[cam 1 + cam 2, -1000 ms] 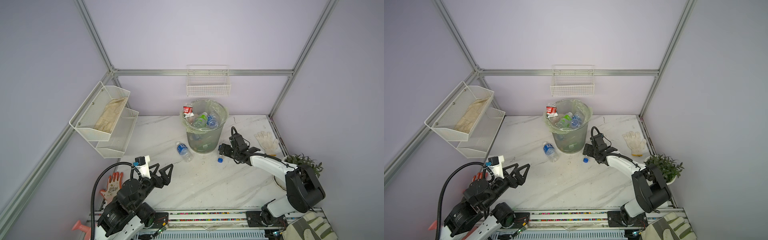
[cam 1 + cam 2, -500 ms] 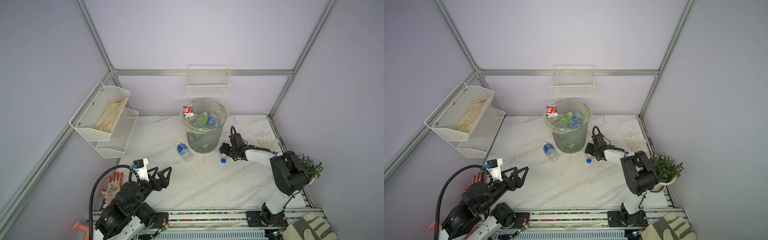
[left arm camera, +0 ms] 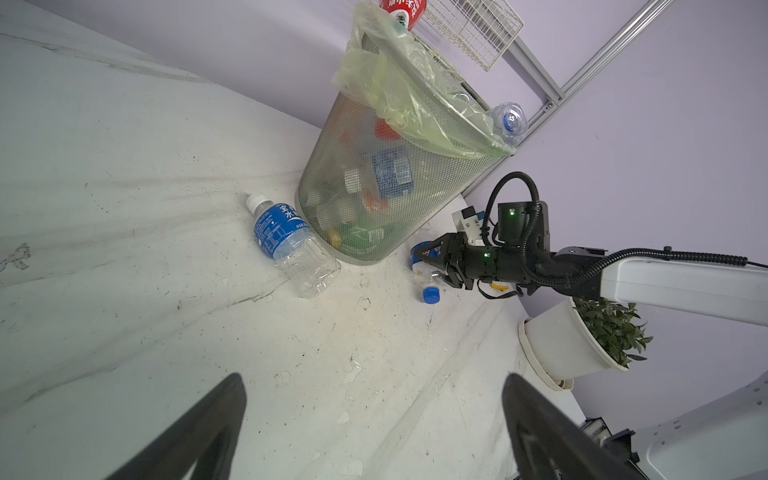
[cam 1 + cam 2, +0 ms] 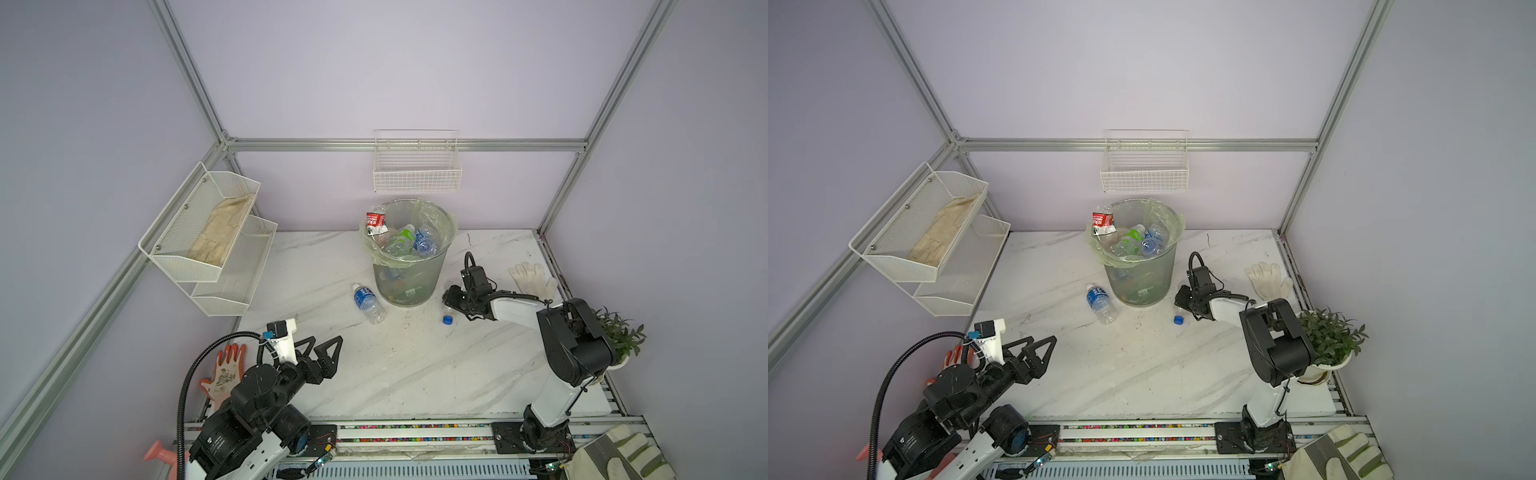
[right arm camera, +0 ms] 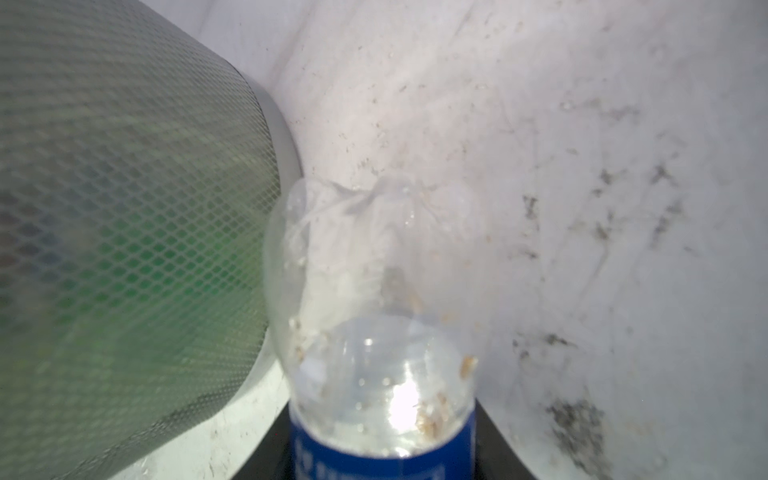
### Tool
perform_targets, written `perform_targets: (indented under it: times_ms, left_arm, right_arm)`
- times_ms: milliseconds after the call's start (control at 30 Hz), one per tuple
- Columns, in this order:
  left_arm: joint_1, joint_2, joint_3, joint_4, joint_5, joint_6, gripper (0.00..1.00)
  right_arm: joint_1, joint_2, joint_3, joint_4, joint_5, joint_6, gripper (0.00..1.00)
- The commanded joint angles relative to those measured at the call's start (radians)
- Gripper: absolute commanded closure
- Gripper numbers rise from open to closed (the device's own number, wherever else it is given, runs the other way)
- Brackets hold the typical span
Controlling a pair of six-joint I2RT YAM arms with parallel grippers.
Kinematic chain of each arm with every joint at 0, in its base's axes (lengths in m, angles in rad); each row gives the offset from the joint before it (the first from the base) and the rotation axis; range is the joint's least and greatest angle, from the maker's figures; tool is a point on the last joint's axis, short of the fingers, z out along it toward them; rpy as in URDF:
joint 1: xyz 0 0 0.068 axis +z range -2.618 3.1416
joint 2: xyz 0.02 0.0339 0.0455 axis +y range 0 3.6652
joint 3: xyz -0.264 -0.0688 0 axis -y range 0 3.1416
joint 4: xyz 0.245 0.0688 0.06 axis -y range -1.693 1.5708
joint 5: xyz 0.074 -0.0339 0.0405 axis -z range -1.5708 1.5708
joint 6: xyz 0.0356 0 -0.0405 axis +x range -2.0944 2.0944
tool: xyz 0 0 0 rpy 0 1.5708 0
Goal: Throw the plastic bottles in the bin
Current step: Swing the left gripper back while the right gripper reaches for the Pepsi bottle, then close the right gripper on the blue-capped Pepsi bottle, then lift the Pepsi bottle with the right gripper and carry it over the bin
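Observation:
The bin (image 4: 409,282) (image 4: 1138,278) (image 3: 374,187) is a grey mesh basket with a pale green liner, holding several plastic bottles. A red-labelled one (image 4: 376,219) leans on its rim. One blue-labelled bottle (image 4: 368,302) (image 4: 1100,303) (image 3: 291,245) lies on the table left of the bin's base. My right gripper (image 4: 451,301) (image 4: 1181,301) (image 3: 428,264) (image 5: 382,415) is low at the bin's right base. It is shut on a small crumpled blue-capped bottle (image 4: 448,312) (image 3: 426,276) (image 5: 374,311). My left gripper (image 4: 328,340) (image 4: 1043,340) (image 3: 374,378) hangs open and empty over the front left of the table.
A white glove (image 4: 532,278) lies behind the right forearm, and a potted plant (image 4: 619,336) stands at the right edge. White wire baskets (image 4: 417,174) (image 4: 208,237) hang on the back and left walls. An orange glove (image 4: 224,370) and a pink watering can (image 4: 156,451) sit front left.
My right gripper's jaws have closed from wide open onto the small blue-capped bottle beside the bin, and that arm's elbow has swung up and inward. The left arm has drawn back slightly.

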Motion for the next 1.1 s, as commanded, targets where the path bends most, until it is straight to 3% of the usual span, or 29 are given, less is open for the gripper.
perform_targets:
  times_ms: [0, 167, 533, 833, 1067]
  left_arm:
    - [-0.005, -0.01, -0.023, 0.008, 0.0, -0.009, 0.05]
    - [-0.006, -0.009, -0.023, 0.009, 0.001, -0.011, 0.05]
    - [-0.005, -0.003, -0.016, 0.01, 0.001, -0.018, 0.05]
    - [-0.004, 0.001, -0.006, 0.011, 0.005, -0.023, 0.05]
    - [-0.005, 0.009, 0.003, 0.012, 0.011, -0.029, 0.06]
  right_arm:
    - [-0.007, -0.091, -0.03, -0.001, 0.038, 0.004, 0.87]
    - [-0.008, -0.256, -0.059, -0.014, 0.07, 0.005, 1.0]
    - [-0.006, -0.678, 0.09, -0.113, 0.161, -0.1, 1.0]
    - [-0.004, -0.914, 0.177, 0.021, 0.06, -0.1, 1.0]
    - [-0.005, -0.982, 0.248, 0.056, -0.007, -0.12, 1.0]
